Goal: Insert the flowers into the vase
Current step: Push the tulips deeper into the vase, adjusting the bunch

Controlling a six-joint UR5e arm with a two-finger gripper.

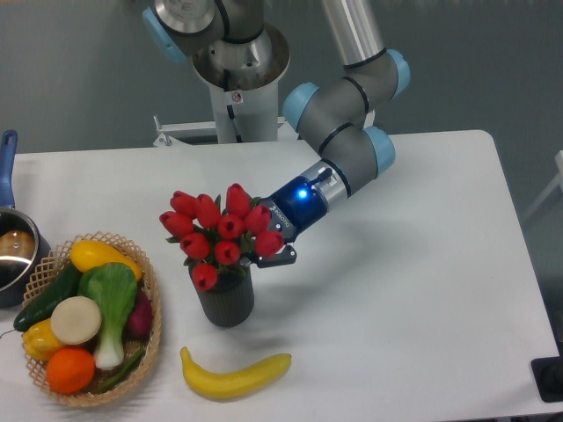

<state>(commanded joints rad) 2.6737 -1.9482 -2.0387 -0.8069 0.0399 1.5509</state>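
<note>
The flowers, a bunch of red tulip buds with green leaves, stand right over the mouth of the dark ribbed vase, their stems hidden inside it or behind the buds. My gripper comes in from the right at the bunch's lower right side. Its fingers are mostly hidden behind the buds, so whether they still clamp the stems does not show. The vase stands upright on the white table.
A wicker basket of vegetables and fruit sits left of the vase. A yellow banana lies in front of it. A dark pot with a blue handle is at the left edge. The robot base stands behind.
</note>
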